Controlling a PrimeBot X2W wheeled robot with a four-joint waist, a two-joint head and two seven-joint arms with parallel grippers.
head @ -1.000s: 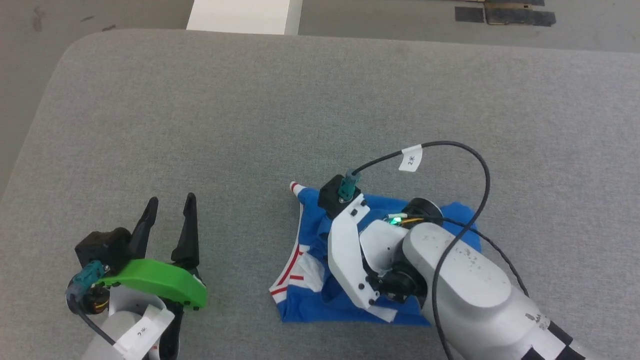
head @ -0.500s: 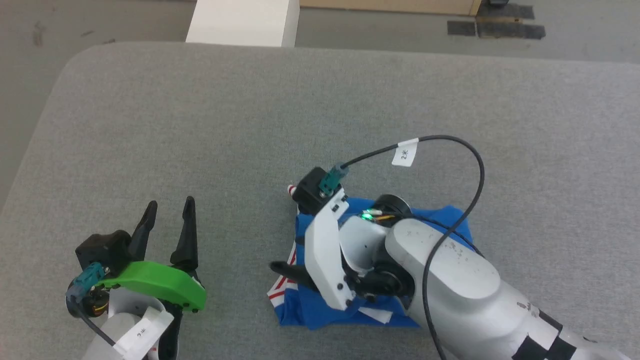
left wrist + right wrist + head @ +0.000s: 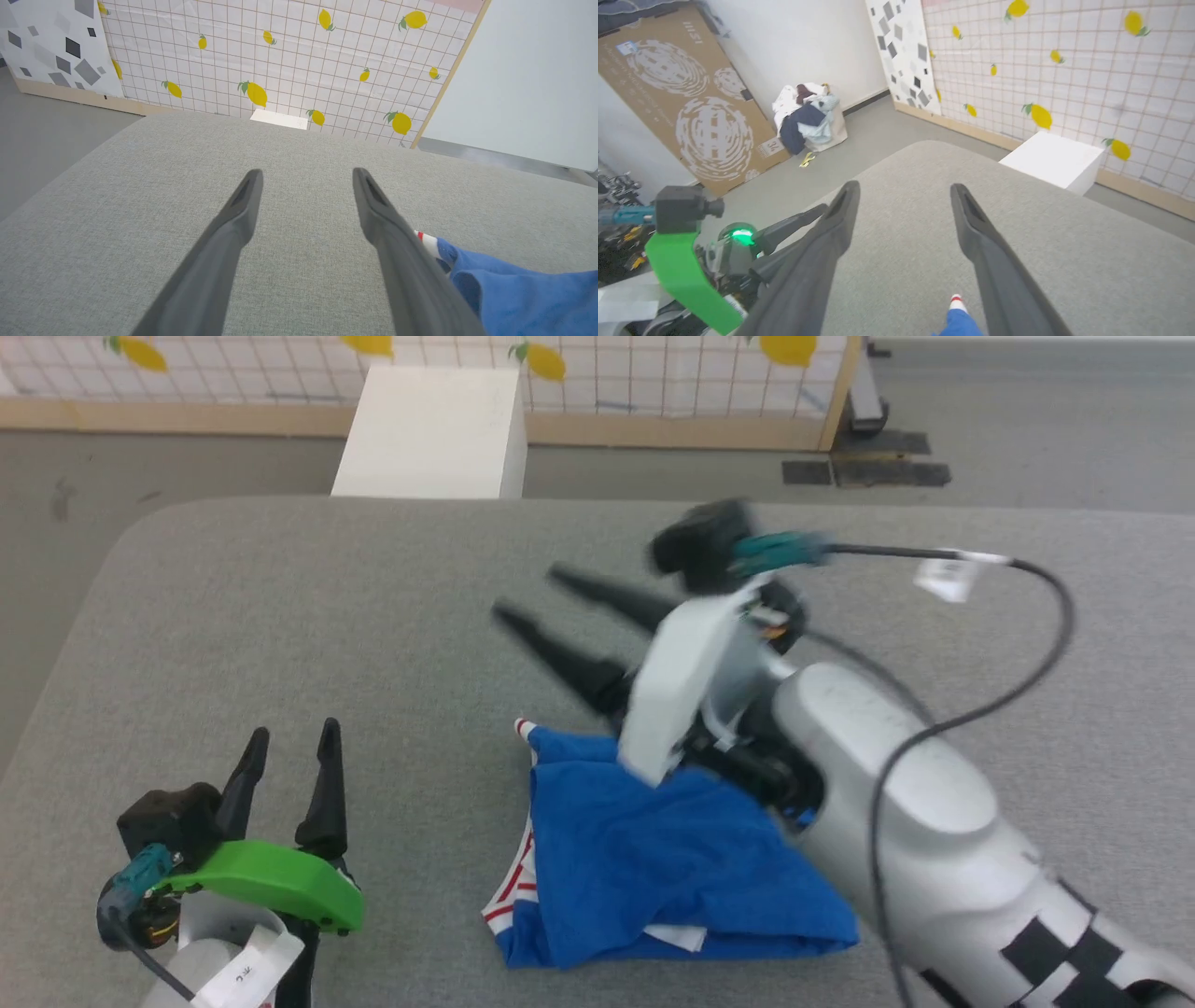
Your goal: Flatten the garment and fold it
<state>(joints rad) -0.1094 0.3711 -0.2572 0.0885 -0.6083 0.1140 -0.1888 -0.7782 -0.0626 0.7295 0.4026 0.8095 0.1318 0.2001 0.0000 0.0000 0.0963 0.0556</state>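
While the left claw (image 3: 292,735) waits well above the grey table (image 3: 280,597) with its two fingers spread and nothing between them, the garment (image 3: 644,859) lies off to that claw's right, apart from it, as a compact blue bundle. On the side of the bundle facing the left claw the striped trim (image 3: 509,891) pokes out, and the top layer looks rumpled rather than flat.

Further right, the right claw (image 3: 527,591) is released too. Its fingers stand wide and empty, raised above the table, with the garment below and behind its fingertips, under the wrist. It is blurred, so it seems to be on the move.

The fold looks made but untidy, so the step in hand is probably a clean let-go and a tidy-up. Doing it well means keeping the right claw high until both fingers are clear of the cloth, since a snag would drag the top layer open. It should then come down flat and stroke outward from the middle. The left claw could pin the corner nearest it, so the bundle does not slide.
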